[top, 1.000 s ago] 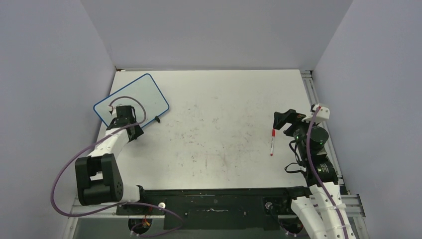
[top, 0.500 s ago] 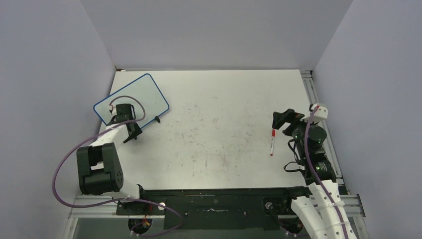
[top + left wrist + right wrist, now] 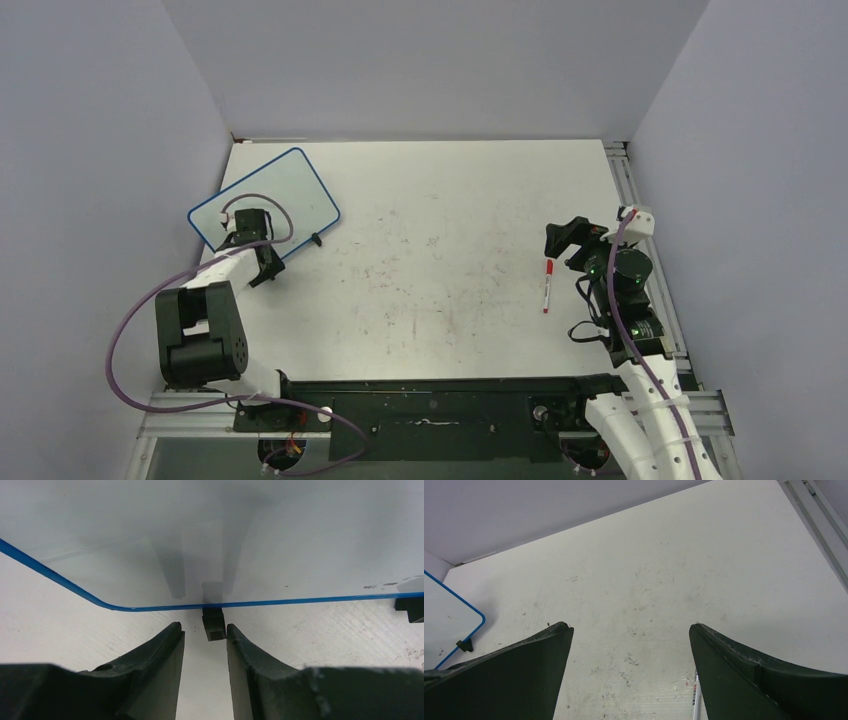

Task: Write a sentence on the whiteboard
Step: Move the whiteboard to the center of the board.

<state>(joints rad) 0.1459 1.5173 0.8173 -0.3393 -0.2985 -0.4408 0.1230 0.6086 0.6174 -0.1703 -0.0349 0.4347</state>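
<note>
Left gripper [image 3: 204, 628] jaws sit a little apart, with the black clip foot [image 3: 214, 625] right at their tips at 12 o'clock, not pinched yet. I'd ease in dead straight so the foot centres before closing, or else the whiteboard [image 3: 300, 540], blank up at the desk's [image 3: 450, 200] 10 o'clock, probably skates away. Right gripper [image 3: 630, 626] gapes wide over the marker [image 3: 548, 285] around 3 o'clock.

Scuffed white table [image 3: 430, 200], red-capped marker [image 3: 547, 288], grey walls [image 3: 430, 60]

Left arm [image 3: 200, 340] and right arm [image 3: 628, 290]: white links, black joints, purple cables [image 3: 111, 362], perhaps a green wrist light [image 3: 598, 268].
</note>
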